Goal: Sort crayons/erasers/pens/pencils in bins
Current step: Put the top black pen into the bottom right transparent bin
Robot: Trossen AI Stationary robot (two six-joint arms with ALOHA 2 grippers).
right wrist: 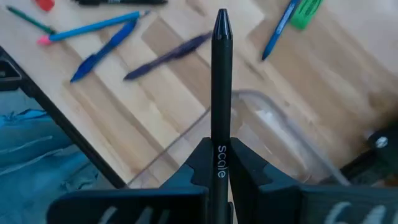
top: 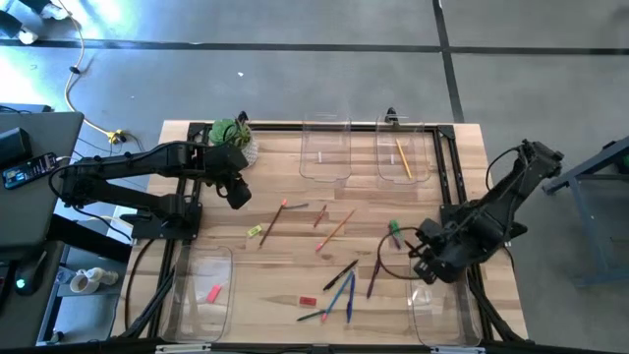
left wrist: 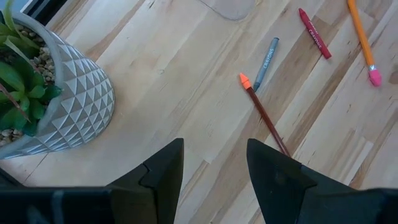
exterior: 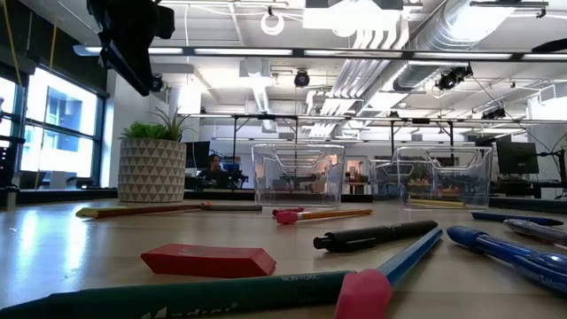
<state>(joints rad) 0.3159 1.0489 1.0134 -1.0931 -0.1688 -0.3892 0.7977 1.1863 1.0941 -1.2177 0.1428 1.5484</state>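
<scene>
High view: the right gripper (top: 429,264) hung over the table's near right corner, directly above the rim of the near right bin (top: 437,315), with the bin's open floor just beyond the fingers toward the table edge. Loose pens (top: 349,295) lay beside it toward the table's middle. The left gripper (top: 237,193) waited near the plant (top: 231,133), well apart from that bin, so the right arm was plainly the nearer.

Low view: neither gripper's tips showed clearly; only a dark arm part hung at the upper left, above the plant.

Left wrist view: the left gripper (left wrist: 214,171) stood spread and empty, with a red-brown pencil (left wrist: 264,112) lying ahead of its fingers, its long axis running away from them.

Right wrist view: the right gripper (right wrist: 219,163) was clamped on a black pen (right wrist: 221,81), whose long axis pointed straight out ahead between the fingers. The bin's clear rim (right wrist: 273,115) curved directly beneath the pen, so I judged that the drop depended on getting the pen's full length inside that rim
</scene>
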